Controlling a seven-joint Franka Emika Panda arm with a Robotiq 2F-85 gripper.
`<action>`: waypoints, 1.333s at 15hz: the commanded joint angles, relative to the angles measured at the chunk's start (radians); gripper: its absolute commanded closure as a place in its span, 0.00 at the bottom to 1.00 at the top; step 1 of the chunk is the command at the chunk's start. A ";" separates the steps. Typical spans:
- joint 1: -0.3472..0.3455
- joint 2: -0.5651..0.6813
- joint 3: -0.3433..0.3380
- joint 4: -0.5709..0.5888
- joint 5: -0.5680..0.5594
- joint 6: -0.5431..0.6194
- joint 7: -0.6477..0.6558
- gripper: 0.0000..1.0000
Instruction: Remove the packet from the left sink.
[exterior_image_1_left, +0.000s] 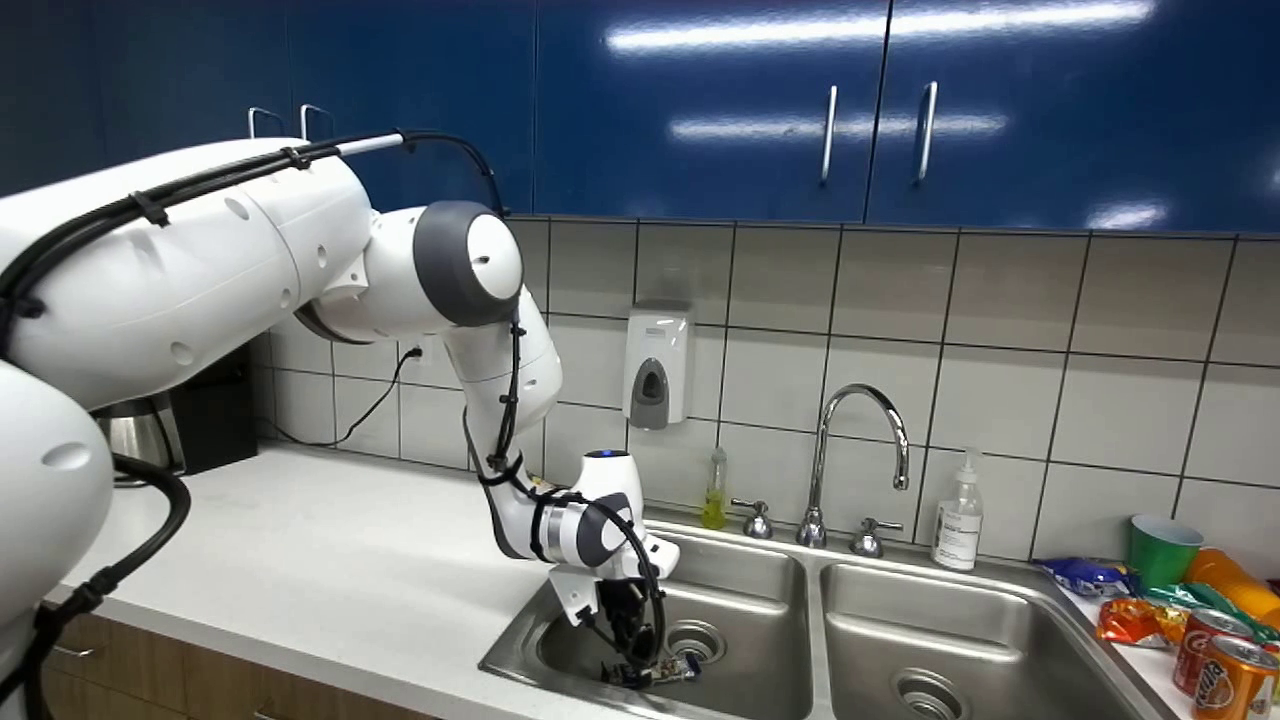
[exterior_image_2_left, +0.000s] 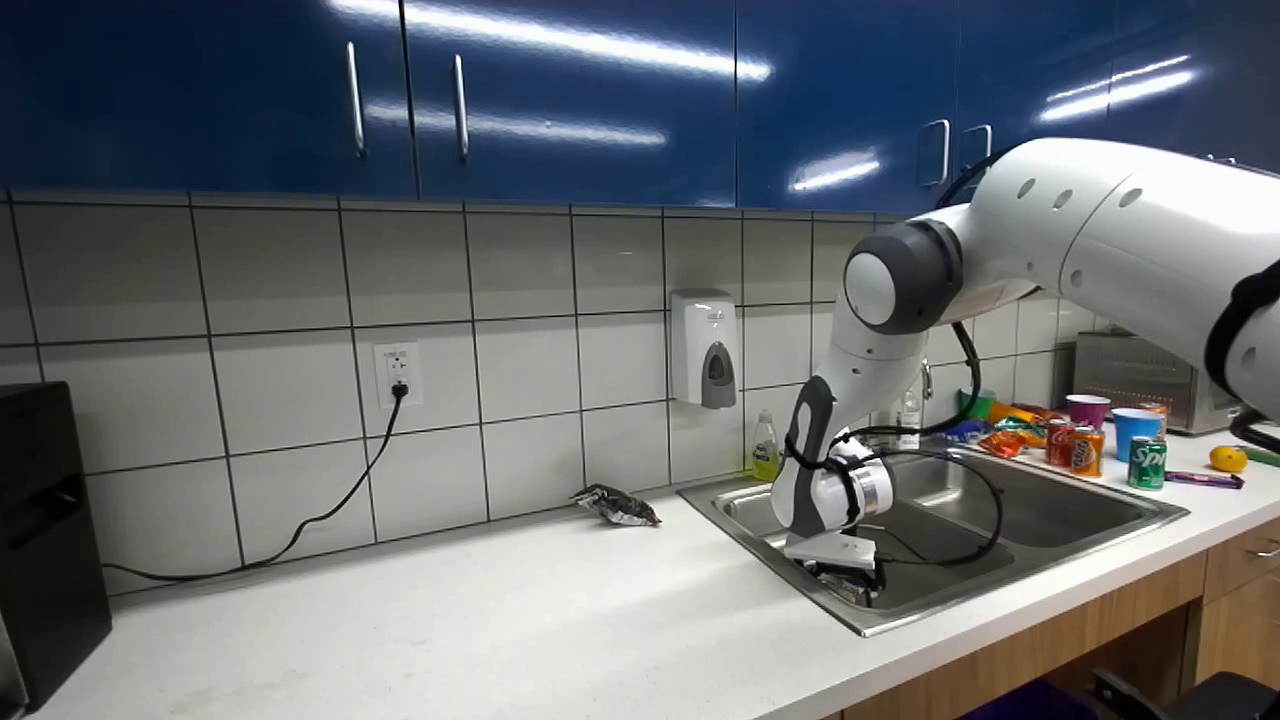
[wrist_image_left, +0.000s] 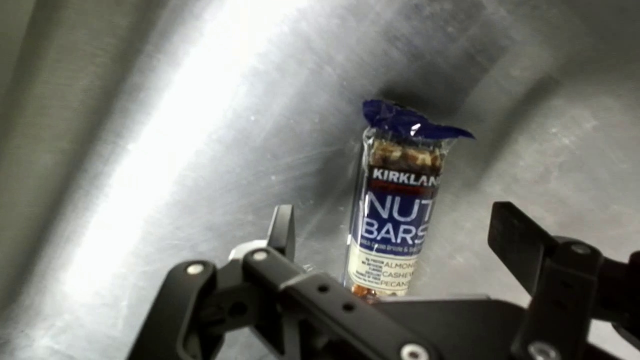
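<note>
The packet (wrist_image_left: 395, 215) is an oblong nut bar in a clear wrapper with a dark blue, black and cream label and a blue end. It lies on the floor of the left sink (exterior_image_1_left: 765, 660), a steel basin with a round drain. It also shows in an exterior view (exterior_image_1_left: 678, 668), partly hidden by the gripper. My gripper (wrist_image_left: 390, 222) is open and low in the left sink, its fingers on either side of the packet with gaps to both. The packet's lower end is hidden behind the gripper in the wrist view. The gripper also shows in an exterior view (exterior_image_2_left: 865, 580), partly hidden.
A divider (exterior_image_1_left: 816, 640) separates the right basin (exterior_image_1_left: 960, 640). A tall faucet (exterior_image_1_left: 818, 470), a yellow-green soap bottle (exterior_image_1_left: 715, 490) and a pump bottle (exterior_image_1_left: 960, 520) stand behind. A crumpled dark packet (exterior_image_2_left: 617, 506) lies on the counter (exterior_image_2_left: 450, 620). Cans (exterior_image_2_left: 1147, 463), cups and snack packets stand opposite.
</note>
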 joint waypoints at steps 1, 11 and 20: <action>0.005 0.032 -0.015 0.056 0.023 -0.033 -0.020 0.00; 0.000 0.075 -0.027 0.121 0.024 -0.048 -0.014 0.00; -0.007 0.106 -0.032 0.164 0.031 -0.061 -0.009 0.44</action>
